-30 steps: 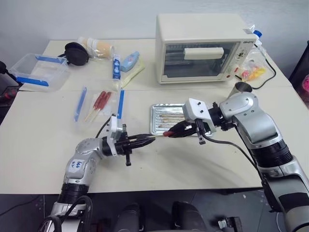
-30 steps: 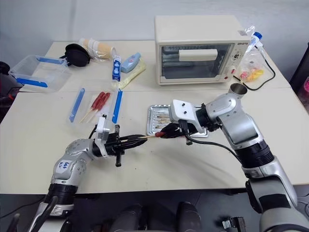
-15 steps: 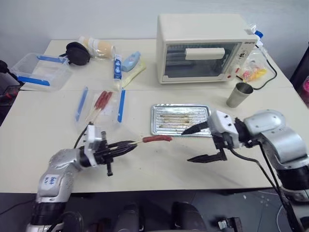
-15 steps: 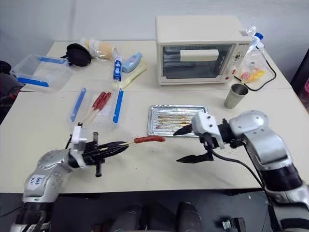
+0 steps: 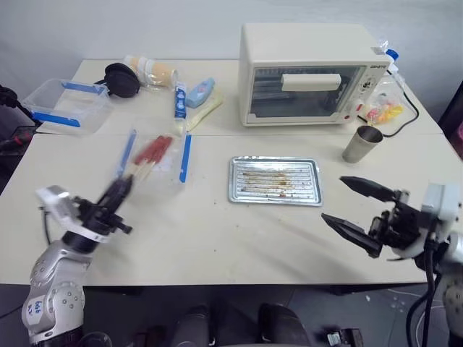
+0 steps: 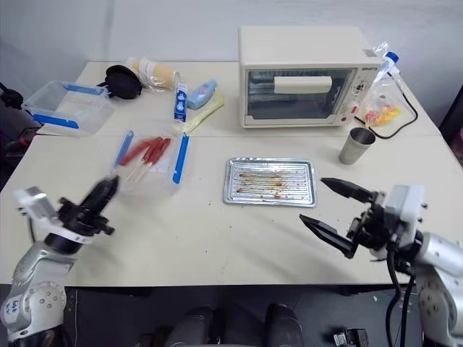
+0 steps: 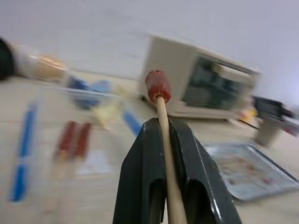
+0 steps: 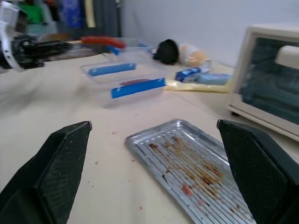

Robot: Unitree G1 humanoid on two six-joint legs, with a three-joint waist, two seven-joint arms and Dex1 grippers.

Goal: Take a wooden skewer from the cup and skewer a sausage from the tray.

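My left gripper point(image 5: 118, 191) is shut on the wooden skewer point(image 7: 164, 140). The reddish-brown sausage point(image 7: 158, 86) sits on the skewer's tip. It hovers over the table's left front, pointing toward the clear box. The right wrist view also shows this sausage point(image 8: 100, 41) held out to the left. My right gripper point(image 5: 333, 198) is open and holds nothing, right of the tray's front corner. The silver tray point(image 5: 234, 181) lies mid-table with brown grease stains and nothing on it. The grey cup point(image 5: 359, 143) stands behind the right gripper, near the oven.
A cream toaster oven point(image 5: 311, 72) stands at the back. A clear box with blue clips point(image 5: 181, 160) holding red sausages on sticks lies left of the tray. Another clear box point(image 5: 65, 105), a black object point(image 5: 119, 78), packets and a bag occupy the far side.
The right gripper opened, let go of the sausage and drew back to the right. The left gripper swung left and away from the tray, carrying the skewered sausage.
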